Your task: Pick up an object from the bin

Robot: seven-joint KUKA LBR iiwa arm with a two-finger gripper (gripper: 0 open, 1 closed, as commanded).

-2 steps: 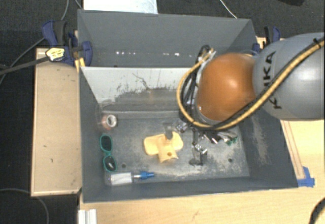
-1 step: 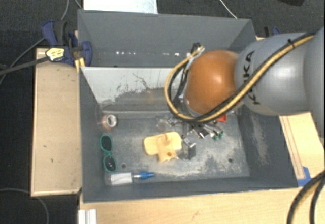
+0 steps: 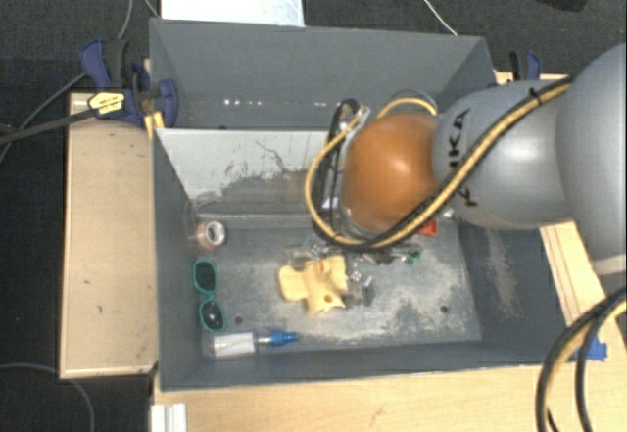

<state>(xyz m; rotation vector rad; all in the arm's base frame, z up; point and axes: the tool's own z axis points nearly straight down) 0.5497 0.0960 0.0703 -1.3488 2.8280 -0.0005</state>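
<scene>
My pincer (image 3: 353,273) is down at the floor of the bin (image 3: 446,298), just beside the right edge of a pale yellow lumpy thing (image 3: 306,285) lying mid-floor. I cannot tell if the pincer is apart or together, because my orange wrist cover (image 3: 387,170) hides most of it. I judge nothing is lifted yet: gripping and raising remain. The yellow thing lies flat, its long axis roughly left to right, with no clear pointing end.
</scene>
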